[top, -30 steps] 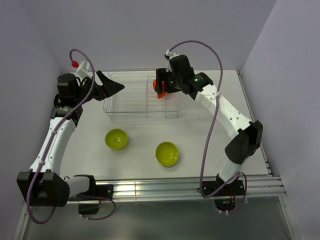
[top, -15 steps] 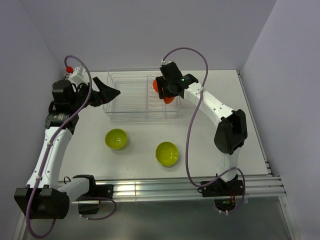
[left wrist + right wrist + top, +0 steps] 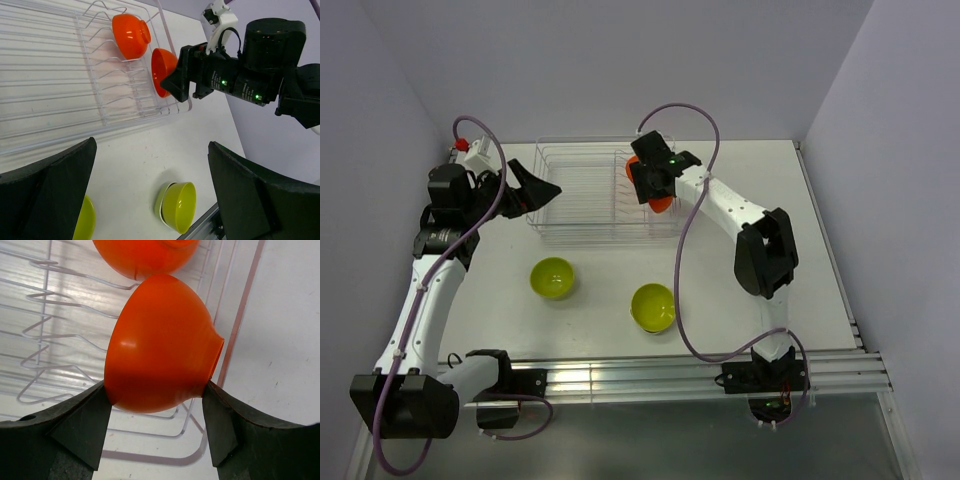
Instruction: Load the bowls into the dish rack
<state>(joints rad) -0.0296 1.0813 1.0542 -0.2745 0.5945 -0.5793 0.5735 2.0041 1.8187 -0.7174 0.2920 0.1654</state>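
R gripper — jaws part-open, clamped on the sides of an orange bowl. Bowl is on edge over the prong row at the right end of the dish rack; contact w/ the wires can't be confirmed. Second orange bowl sits in the prongs just behind it. L gripper is spread wide, nothing in it, near the rack's left end. Left lime-green bowl and right lime-green bowl stand upright on the table — in front of the rack, apart from it.
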